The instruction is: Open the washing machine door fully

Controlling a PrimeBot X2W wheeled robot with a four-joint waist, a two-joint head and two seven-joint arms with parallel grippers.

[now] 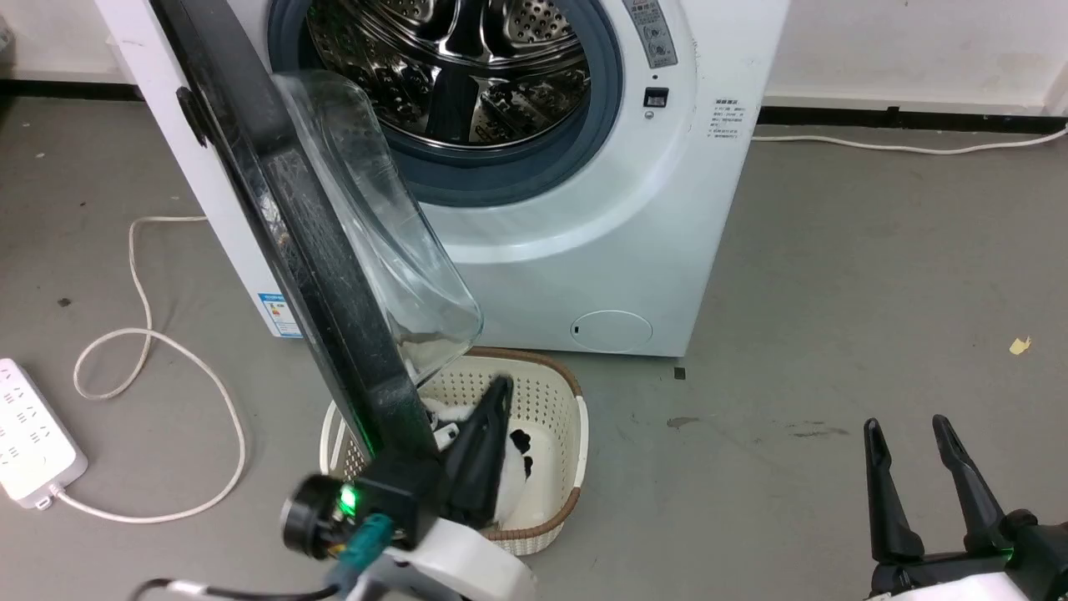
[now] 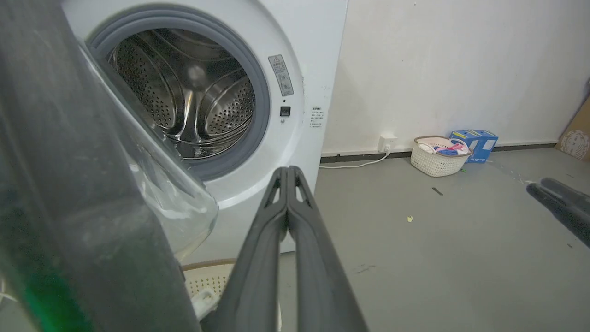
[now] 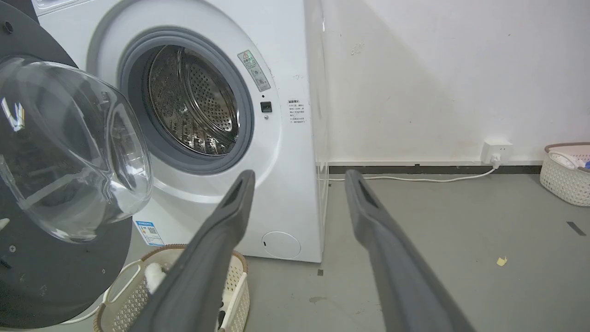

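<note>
Left tool [image 1: 499, 392], fingers pressed together on nothing, sits low beside the inner face of the washing machine door [image 1: 284, 217]; whether it touches, I cannot tell. Right tool [image 1: 905, 424] hangs spread, well apart, over the floor. The washing machine [image 1: 601, 209] has its drum exposed. The door stands swung out roughly square to the front, its glass bowl [image 1: 392, 242] bulging toward the opening above a laundry basket [image 1: 551, 392]. I'd judge the swing about half done. Next the left tool should press the inner face outward along the door's arc, keeping clear of the basket.
</note>
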